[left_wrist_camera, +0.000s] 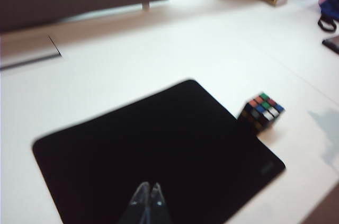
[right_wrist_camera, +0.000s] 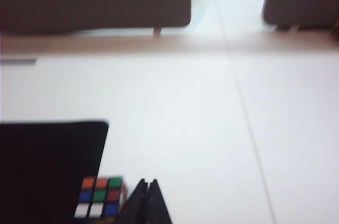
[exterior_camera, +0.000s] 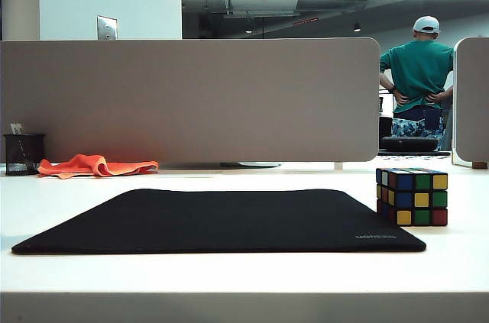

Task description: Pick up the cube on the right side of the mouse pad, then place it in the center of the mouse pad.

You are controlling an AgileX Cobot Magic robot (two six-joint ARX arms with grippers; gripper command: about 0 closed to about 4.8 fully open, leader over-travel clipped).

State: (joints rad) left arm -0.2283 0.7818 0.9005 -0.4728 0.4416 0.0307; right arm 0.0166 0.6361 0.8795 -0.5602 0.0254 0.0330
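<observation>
Since neither gripper shows in the exterior view, the wrist views must guide the reach; the left gripper point(left_wrist_camera: 149, 188), fingers pressed together and empty, hangs over the pad point(exterior_camera: 221, 220) and has no part in this step; the cube point(exterior_camera: 412, 196) stands on the table point(exterior_camera: 229, 269) touching the pad's right edge; the right gripper point(right_wrist_camera: 148, 183), also pressed together and empty, hovers high above the table, so it should spread its fingers first, centre over the cube, then descend squarely.
</observation>
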